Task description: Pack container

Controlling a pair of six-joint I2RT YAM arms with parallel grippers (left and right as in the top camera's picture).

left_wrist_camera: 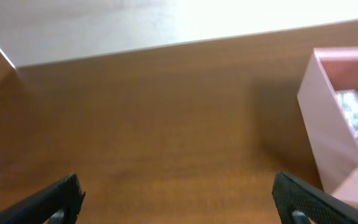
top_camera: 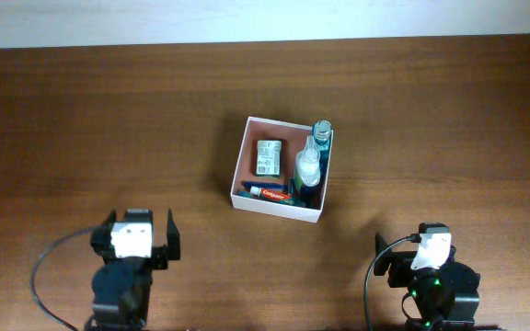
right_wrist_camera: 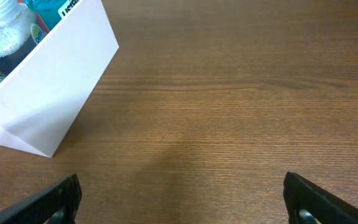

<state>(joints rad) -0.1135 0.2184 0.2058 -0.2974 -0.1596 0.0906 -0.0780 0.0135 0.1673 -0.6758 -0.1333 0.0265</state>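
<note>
Two grippers, nearest: left gripper (left_wrist_camera: 179, 202) and right gripper (right_wrist_camera: 182, 202), each with fingers spread wide and grasping nothing, low over the table (top_camera: 81, 119). One container (top_camera: 238, 173), farther out between the arms, well apart from both. Inside it: one red toothpaste tube (top_camera: 270, 193) by the near wall, one green-white packet (top_camera: 267, 156), one clear bottle (top_camera: 308, 168), and one blue bottle (top_camera: 321, 136) along the right wall.

You'll find the box (top_camera: 274, 210) on the table (top_camera: 109, 119), about midway across it. Inside, the packet (top_camera: 267, 156) lies on the left with the toothpaste tube (top_camera: 270, 193) in front of it, and a bottle (top_camera: 309, 168) sits along the right wall, another bottle (top_camera: 321, 131) behind it
</note>
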